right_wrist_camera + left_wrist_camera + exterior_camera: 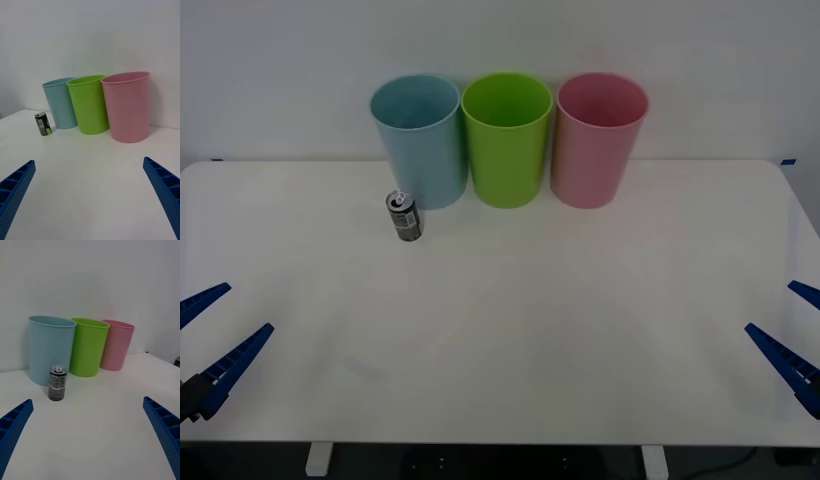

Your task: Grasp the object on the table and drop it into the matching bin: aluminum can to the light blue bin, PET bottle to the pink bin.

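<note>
At the far left edge of the front view the left gripper [215, 335] hovered high over the table [510, 340], its blue ribbed fingers spread wide and holding nothing, partly cut off by the frame. Farther back, the aluminum can [405, 216] stood upright just in front of the light blue bin [420, 140], slightly toward its left side; whether the two touched was hard to judge. Its small label print could not be read from above. Next came the green bin [506, 138], then the pink bin [598, 138], all in a close row. At the right edge the right gripper [798, 325] also gaped wide and empty, its fingers cropped.
</note>
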Controlling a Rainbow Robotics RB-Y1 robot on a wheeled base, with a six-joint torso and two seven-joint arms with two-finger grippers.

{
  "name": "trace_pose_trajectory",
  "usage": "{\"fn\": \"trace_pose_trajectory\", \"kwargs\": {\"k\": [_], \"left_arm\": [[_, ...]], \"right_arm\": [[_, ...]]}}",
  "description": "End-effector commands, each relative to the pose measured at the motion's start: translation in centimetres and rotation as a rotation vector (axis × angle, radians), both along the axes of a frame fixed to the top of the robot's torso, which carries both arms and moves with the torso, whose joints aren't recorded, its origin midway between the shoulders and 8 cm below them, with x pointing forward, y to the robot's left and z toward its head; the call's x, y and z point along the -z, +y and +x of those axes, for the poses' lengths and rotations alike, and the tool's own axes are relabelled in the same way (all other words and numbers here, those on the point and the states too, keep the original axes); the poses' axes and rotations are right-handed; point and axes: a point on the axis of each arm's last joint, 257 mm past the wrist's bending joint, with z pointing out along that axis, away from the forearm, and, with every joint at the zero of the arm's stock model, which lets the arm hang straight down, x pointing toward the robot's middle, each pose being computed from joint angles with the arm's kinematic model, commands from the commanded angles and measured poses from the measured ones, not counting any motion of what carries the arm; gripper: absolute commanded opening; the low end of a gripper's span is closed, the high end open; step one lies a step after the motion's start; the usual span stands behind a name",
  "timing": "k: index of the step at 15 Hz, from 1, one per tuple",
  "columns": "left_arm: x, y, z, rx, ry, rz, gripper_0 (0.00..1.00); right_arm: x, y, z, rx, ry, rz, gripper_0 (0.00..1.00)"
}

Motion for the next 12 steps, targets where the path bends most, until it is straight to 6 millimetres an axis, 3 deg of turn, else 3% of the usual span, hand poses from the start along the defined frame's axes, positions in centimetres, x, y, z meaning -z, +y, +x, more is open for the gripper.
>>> {"fn": "trace_pose_trajectory", "kwargs": {"k": [1,12], "left_arm": [[0.6,-0.1,0.3,-0.009,0.017,0.005,1.00],[4.7,-0.5,6.0,-0.157,0.103,0.041,1.00]], "right_arm": [[0.0,0.0,0.0,0.000,0.000,0.000,1.00],[0.0,0.0,0.0,0.000,0.000,0.000,1.00]]}}
